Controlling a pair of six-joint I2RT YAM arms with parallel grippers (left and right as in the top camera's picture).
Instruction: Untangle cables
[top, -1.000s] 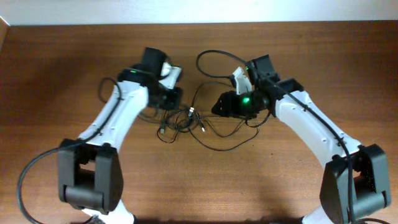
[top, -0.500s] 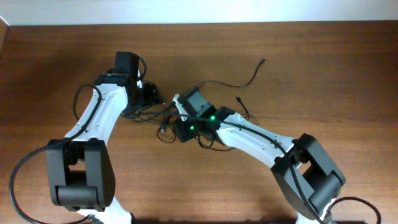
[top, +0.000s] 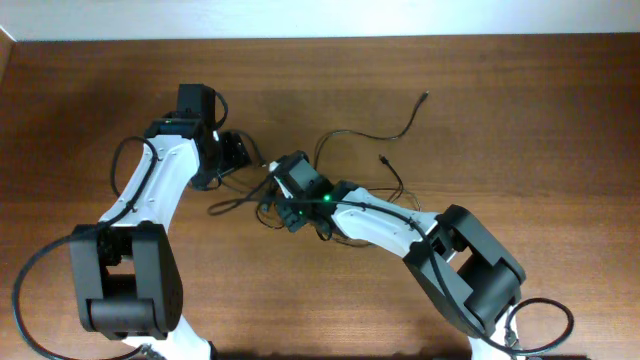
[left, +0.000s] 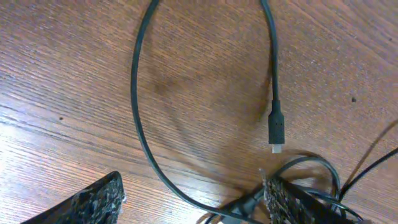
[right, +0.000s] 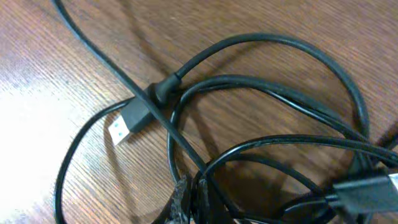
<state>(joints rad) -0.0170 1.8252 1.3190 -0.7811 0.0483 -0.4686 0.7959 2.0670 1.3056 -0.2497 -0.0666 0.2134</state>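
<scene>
Several thin black cables (left: 133, 93) sit bunched in one knot (right: 177, 134) mid-surface (top: 540, 110), so untangling looks barely begun. Two plug ends trail free beyond the knot to its right, and a USB plug (right: 127, 121) lies at the knot's edge. On the knot sits the right pincer (right: 189, 202), which looks clamped on one strand. Just left of the knot, the left pincer (left: 193, 183) stands wide open over a loose loop. Bare wood surrounds the knot, leaving ample room for pulling strands apart.
</scene>
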